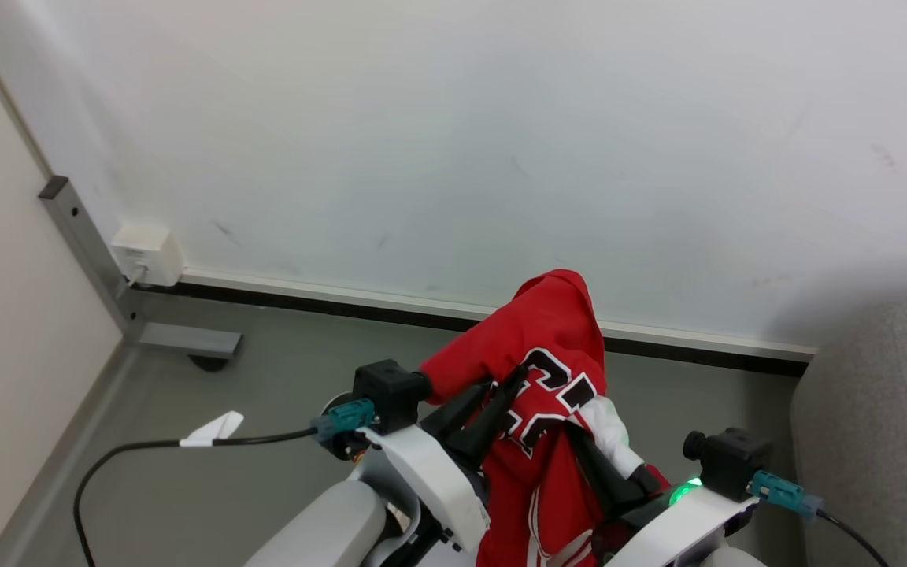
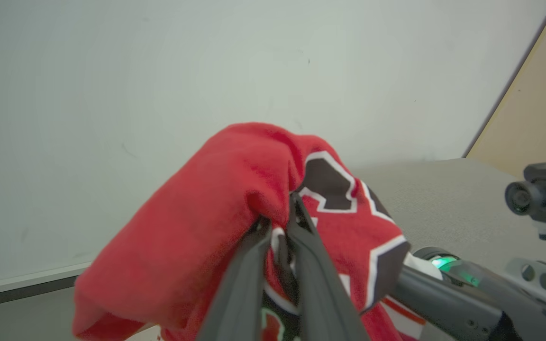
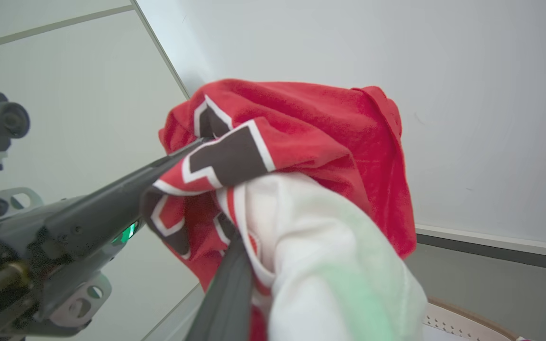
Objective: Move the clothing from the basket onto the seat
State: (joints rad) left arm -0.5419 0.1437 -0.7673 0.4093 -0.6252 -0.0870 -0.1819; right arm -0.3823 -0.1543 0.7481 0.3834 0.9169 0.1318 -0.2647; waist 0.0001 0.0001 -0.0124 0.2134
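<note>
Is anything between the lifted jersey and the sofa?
Nothing visible. The jersey hangs from the left gripper, and the sofa stands to its right in the head view, with just floor between them.

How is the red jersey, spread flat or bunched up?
Bunched up: the red jersey hangs crumpled in the air, pinched by the left gripper and the right gripper, with folds hiding part of its number.

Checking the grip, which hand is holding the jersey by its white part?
The right hand, closed on the jersey where its white cloth bunches. The left hand instead pinches red cloth beside the black number.
</note>
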